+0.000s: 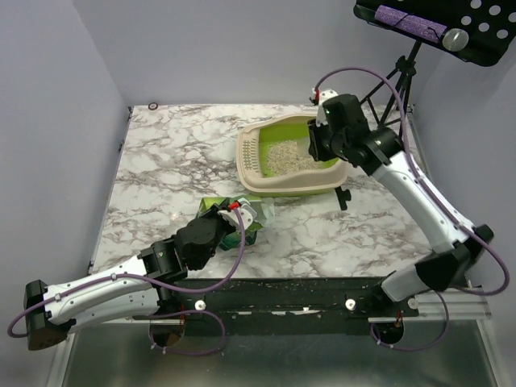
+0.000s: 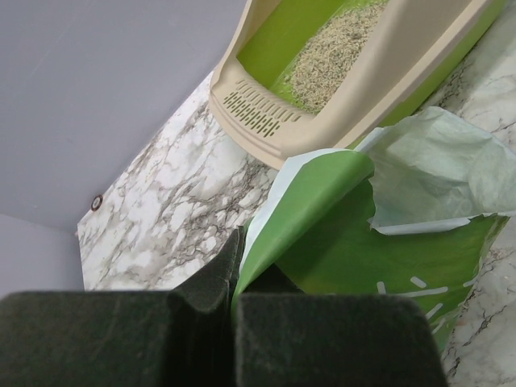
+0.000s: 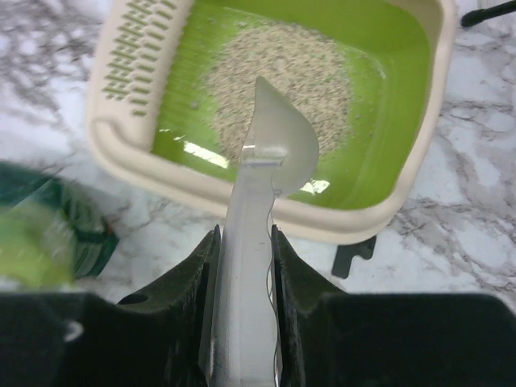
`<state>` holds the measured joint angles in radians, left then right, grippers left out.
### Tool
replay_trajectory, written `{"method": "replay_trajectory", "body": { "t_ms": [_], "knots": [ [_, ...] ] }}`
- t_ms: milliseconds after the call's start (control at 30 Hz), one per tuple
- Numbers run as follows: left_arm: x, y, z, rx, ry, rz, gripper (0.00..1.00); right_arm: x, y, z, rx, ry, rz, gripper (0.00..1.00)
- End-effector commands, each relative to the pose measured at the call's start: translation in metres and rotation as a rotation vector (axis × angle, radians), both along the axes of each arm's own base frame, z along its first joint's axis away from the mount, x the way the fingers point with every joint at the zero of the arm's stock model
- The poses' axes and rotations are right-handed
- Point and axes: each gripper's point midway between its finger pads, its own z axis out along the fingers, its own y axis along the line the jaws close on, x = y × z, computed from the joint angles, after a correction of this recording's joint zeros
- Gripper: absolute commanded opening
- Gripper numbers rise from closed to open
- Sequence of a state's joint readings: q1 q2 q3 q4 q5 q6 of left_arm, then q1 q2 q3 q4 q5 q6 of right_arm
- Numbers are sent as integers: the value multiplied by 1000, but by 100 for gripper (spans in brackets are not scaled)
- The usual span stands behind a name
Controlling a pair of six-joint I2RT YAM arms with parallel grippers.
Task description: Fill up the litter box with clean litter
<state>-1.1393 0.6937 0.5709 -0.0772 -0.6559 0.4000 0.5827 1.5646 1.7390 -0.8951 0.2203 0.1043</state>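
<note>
The litter box (image 1: 251,173) stands at the table's back centre, lime-green inside with a beige rim and a slotted end on the left. A patch of pale litter (image 1: 284,156) lies in it, also seen in the right wrist view (image 3: 282,81) and the left wrist view (image 2: 334,52). My right gripper (image 3: 243,242) is shut on the handle of a clear plastic scoop (image 3: 274,145), held over the box (image 3: 403,201), its bowl above the litter. My left gripper (image 2: 234,266) is shut on the edge of the green plastic bag (image 2: 363,242), which lies in front of the box (image 2: 387,72).
The bag (image 1: 254,216) sits on the marble table (image 1: 169,169) near the front middle. A small black piece (image 1: 343,196) lies by the box's right front corner. A ring (image 1: 153,106) lies at the back left corner. A tripod with a black perforated tray (image 1: 439,24) stands back right.
</note>
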Motion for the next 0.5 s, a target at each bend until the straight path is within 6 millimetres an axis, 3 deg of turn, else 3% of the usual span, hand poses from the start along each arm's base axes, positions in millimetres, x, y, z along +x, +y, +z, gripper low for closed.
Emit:
{"method": "replay_trajectory", "body": {
  "t_ms": [0,300,467],
  "knots": [
    [-1,-6,19,-79,-29,-8,0,-50,12,51,239,-110,130,0],
    [-1,-9,15,-70,-17,-16,0,-148,12,50,426,0,353,0],
    [0,-9,16,-74,-18,-11,0,-181,18,39,473,94,458,1]
  ]
}}
